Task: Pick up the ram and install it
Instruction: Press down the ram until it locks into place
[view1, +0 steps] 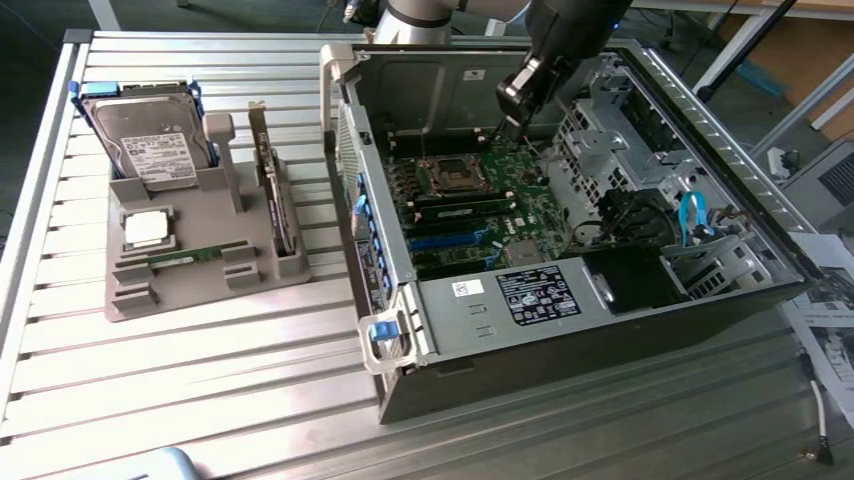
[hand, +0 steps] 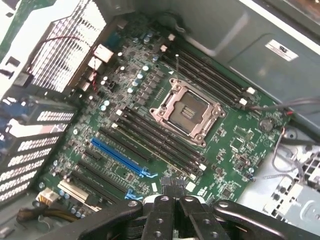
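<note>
Where nearest in the exterior view: ribbed silver aluminium table (view1: 200, 400), bearing open black tower computer case (view1: 601, 340). Further back, flat on grey plastic parts holder (view1: 134, 305): thin green ram stick (view1: 187, 257), long axis pointing to that view's left and right, well apart from case. Beyond, above green motherboard (hand: 235, 145): black gripper (hand: 172, 190), fingers pressed together, nothing seen between. Farthest: dim room floor (view1: 34, 40).

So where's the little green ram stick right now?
The ram lies flat in the grey holder tray on the exterior view's left, just below the square silver processor chip and beside the open computer case.
</note>
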